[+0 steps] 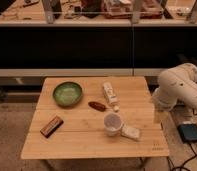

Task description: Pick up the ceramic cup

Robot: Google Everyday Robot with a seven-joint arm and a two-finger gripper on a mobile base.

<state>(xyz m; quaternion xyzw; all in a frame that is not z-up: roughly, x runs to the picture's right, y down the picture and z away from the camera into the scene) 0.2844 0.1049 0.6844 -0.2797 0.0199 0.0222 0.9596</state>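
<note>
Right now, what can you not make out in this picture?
Camera view:
hand, at the right edge of the table: details blurred.
arm: cut off by the right edge.
white bottle: label too small to read.
ceramic cup and white block: touching or apart, unclear.

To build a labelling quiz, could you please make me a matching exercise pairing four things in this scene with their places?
Things: 1 green bowl; 2 ceramic cup; 3 brown bar; 4 gripper.
Places: A by the table's right edge; B near-left on the table; C far-left on the table; D beside the white block.
Pairs: 1-C; 2-D; 3-B; 4-A.
</note>
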